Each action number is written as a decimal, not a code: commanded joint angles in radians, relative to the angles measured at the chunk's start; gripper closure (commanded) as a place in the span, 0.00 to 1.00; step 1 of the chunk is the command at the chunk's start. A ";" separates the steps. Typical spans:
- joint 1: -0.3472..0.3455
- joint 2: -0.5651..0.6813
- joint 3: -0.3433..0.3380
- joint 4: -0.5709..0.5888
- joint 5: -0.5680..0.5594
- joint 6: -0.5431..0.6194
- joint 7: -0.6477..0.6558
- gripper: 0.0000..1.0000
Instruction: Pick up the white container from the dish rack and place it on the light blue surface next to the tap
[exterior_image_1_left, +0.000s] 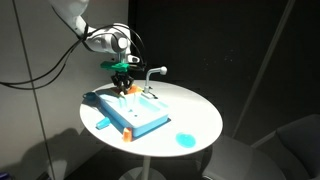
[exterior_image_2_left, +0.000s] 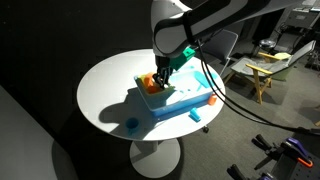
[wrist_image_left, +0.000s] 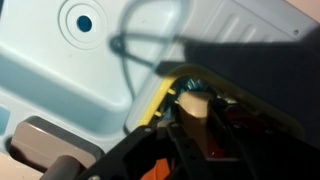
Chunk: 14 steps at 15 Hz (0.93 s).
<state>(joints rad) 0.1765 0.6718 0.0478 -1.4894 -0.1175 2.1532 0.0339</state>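
The light blue sink unit (exterior_image_1_left: 150, 112) (exterior_image_2_left: 185, 100) lies on the round white table. The grey-white tap (exterior_image_1_left: 153, 74) stands at its far side. The yellow dish rack (exterior_image_2_left: 148, 85) sits at one end of the unit. My gripper (exterior_image_1_left: 122, 82) (exterior_image_2_left: 160, 80) hangs low over the rack end. In the wrist view a pale, cup-like white container (wrist_image_left: 190, 115) sits between my dark fingers (wrist_image_left: 192, 140), which are still closing around it. The unit's light blue floor (wrist_image_left: 60, 70) with a round drain lies beyond it. I cannot tell whether the container is lifted off the rack.
A round bright blue disc (exterior_image_1_left: 185, 139) (exterior_image_2_left: 132, 126) lies on the table (exterior_image_1_left: 205, 110) beside the unit. A small orange block (exterior_image_1_left: 128, 133) sits at the unit's corner. A grey rounded piece (wrist_image_left: 45, 150) shows at the lower left of the wrist view.
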 joint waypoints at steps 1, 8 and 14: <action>-0.006 0.032 0.002 0.059 -0.002 -0.033 -0.019 0.94; -0.007 0.036 0.002 0.072 -0.001 -0.031 -0.020 0.92; 0.000 0.014 -0.003 0.065 -0.004 -0.041 0.000 0.92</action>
<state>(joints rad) 0.1764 0.6861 0.0475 -1.4581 -0.1175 2.1524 0.0341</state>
